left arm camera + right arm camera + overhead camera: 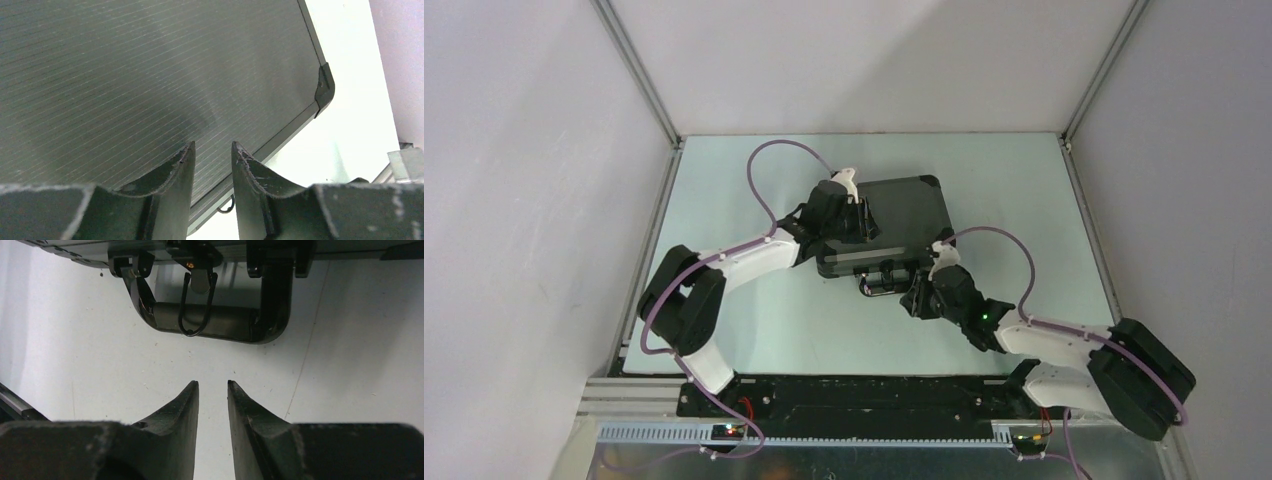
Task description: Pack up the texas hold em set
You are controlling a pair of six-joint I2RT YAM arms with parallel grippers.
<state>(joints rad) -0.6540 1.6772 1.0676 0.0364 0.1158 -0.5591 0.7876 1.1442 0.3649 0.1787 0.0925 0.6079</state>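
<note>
Nearest the lens, a black rail (874, 395) holds both arm bases at the near edge of the pale table (1024, 190). Mid-table lies the closed black briefcase (904, 215), flat on its back, with its handle (230, 322) facing the arms. A thin wire loop (195, 322) hangs across the front of the handle. Purple cables (764, 170) arc over the table behind the left arm and above the case's near right corner.

The left arm folds at the table's left side and stretches right. The left gripper (212, 147) is poised over the ribbed lid near its left end, jaws a narrow gap apart with nothing between them. The right arm bends wide at the right and reaches left. The right gripper (212, 385) sits low over bare table just short of the handle, its jaws narrowly parted and empty.
</note>
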